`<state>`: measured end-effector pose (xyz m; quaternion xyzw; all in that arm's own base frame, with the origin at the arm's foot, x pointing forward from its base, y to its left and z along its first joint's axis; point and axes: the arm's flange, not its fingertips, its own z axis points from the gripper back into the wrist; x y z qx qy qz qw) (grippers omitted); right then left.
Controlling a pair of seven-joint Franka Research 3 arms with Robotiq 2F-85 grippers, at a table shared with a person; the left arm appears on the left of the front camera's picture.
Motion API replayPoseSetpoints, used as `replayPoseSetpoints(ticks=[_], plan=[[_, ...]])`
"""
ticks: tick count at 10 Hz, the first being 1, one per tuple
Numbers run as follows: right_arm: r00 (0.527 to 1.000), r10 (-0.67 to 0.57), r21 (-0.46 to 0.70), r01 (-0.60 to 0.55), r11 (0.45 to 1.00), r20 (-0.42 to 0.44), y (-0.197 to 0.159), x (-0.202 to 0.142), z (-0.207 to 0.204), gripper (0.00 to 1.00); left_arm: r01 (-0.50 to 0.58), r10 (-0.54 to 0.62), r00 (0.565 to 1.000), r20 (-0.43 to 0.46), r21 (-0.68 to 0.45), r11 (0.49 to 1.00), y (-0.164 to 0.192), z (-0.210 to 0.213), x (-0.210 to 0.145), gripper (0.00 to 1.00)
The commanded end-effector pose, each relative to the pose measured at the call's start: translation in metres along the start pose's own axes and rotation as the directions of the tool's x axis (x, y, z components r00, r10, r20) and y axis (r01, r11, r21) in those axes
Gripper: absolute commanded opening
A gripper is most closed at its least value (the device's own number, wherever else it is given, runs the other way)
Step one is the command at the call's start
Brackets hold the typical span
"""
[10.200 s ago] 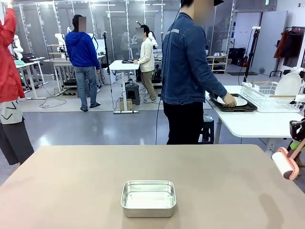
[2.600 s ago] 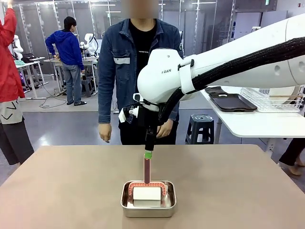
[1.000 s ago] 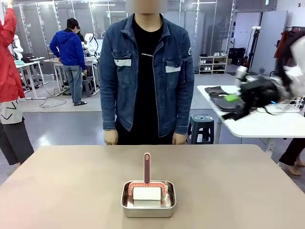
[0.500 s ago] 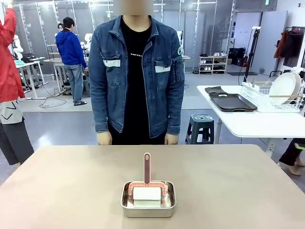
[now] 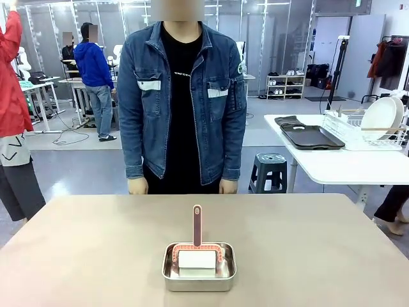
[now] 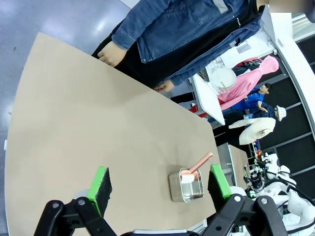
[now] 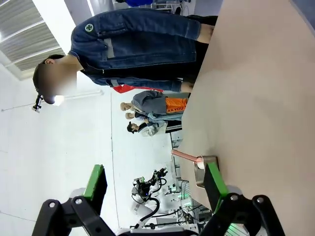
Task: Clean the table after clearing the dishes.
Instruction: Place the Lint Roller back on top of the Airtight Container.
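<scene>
Rectangular steel pan (image 5: 199,267) holds pink-handled roller (image 5: 197,246) on matte table (image 5: 89,256).

The front camera sits low at the robot's edge of the table (image 5: 77,256), facing a person (image 5: 182,102) opposite. Each wrist camera looks out across the table, rolled sideways, between its own green-padded fingers. All three views share the tabletop, the person and a small steel pan (image 5: 199,266).
</scene>
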<state>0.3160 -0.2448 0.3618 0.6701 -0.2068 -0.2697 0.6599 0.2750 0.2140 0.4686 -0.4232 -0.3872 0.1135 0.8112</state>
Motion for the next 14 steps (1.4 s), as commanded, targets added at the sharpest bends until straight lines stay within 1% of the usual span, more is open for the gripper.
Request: replayPoseSetpoints(ticks=[1,14], plan=[[1.000,0.015,0.009,-0.015,1.000,-0.011,0.0078,0.0031,0.0006,1.00,0.003,-0.003,1.000,-0.004,-0.008,1.000,-0.0004,0.0022,-0.0007,1.00],[1.000,0.015,0.009,-0.015,1.000,-0.011,0.0078,0.0031,0.0006,1.00,0.003,-0.003,1.000,-0.004,-0.008,1.000,-0.0004,0.0022,-0.0007,1.00]])
